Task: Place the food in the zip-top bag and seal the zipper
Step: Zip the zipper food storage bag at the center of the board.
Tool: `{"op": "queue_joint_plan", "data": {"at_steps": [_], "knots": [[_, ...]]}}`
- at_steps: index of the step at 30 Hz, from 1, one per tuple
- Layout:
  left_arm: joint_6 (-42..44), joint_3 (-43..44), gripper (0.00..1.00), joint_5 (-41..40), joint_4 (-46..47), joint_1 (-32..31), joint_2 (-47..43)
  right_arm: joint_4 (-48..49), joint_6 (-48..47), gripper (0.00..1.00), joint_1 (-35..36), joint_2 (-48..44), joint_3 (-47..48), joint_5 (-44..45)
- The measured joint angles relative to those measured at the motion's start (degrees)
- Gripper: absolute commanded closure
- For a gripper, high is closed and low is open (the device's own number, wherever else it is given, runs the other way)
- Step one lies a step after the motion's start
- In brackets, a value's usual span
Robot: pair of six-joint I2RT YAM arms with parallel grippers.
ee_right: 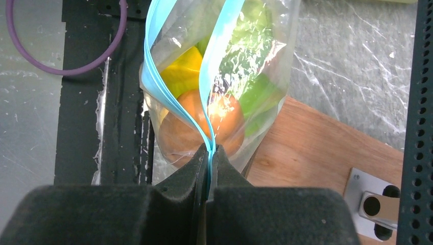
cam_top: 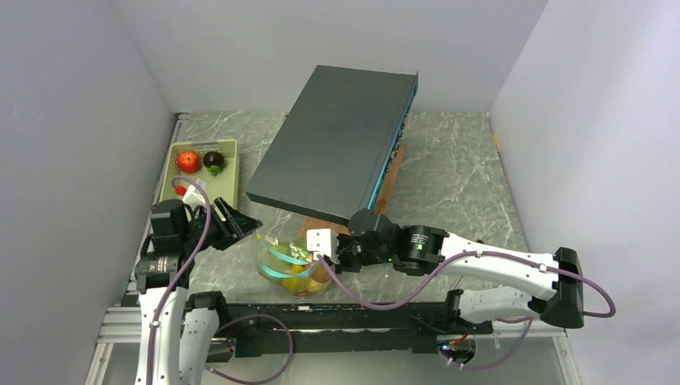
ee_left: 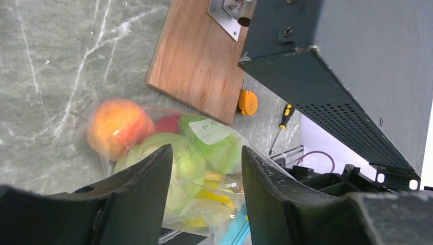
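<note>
Overhead, the zip-top bag (cam_top: 277, 261), holding food (cam_top: 301, 281), slumps near the table's (cam_top: 465, 160) front edge; left wrist: the left gripper (ee_left: 204, 153) gapes empty beside it; right wrist: the right gripper (ee_right: 208, 149) pinches the zipper (ee_right: 153, 87); floppy, slick film, probably best held by that strip.

- Left gripper (cam_top: 239, 227) hovers just left of the zip-top bag (cam_top: 290, 271), fingers spread apart.
- Right gripper (ee_right: 208, 149) reaches in from the bag's right, jaws pinched on the zipper (ee_right: 215, 61).

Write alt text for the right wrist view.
Right fingers pinch shut one end of the teal zipper on a clear zip-top bag; the rest of the mouth gapes open. Yellow, orange and green toy food sits inside.
</note>
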Motion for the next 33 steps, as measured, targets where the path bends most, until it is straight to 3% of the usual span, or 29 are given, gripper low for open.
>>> {"op": "queue_joint_plan", "data": {"at_steps": [2, 10, 20, 27, 33], "knots": [[-1.53, -1.29, 0.47, 1.14, 1.11, 0.00, -0.44, 0.00, 0.00, 1.00, 0.00, 0.00, 0.00, 0.33], [-6.14, -6.29, 0.34, 3.41, 3.65, 0.00, -5.77, -0.42, 0.87, 1.00, 0.00, 0.00, 0.04, 2.89], [-4.63, 10.40, 0.35, -8.44, -11.50, 0.00, -4.39, -1.66, 1.36, 1.00, 0.09, 0.00, 0.66, 4.66], [-11.85, 11.21, 0.36, -9.84, -17.64, 0.00, -2.69, -2.36, 1.33, 1.00, 0.24, 0.57, 1.25, 5.33], [-17.77, 11.23, 0.30, -9.33, -20.63, 0.00, -0.72, -2.56, 1.36, 1.00, 0.31, 1.75, 2.01, 5.40]]}}
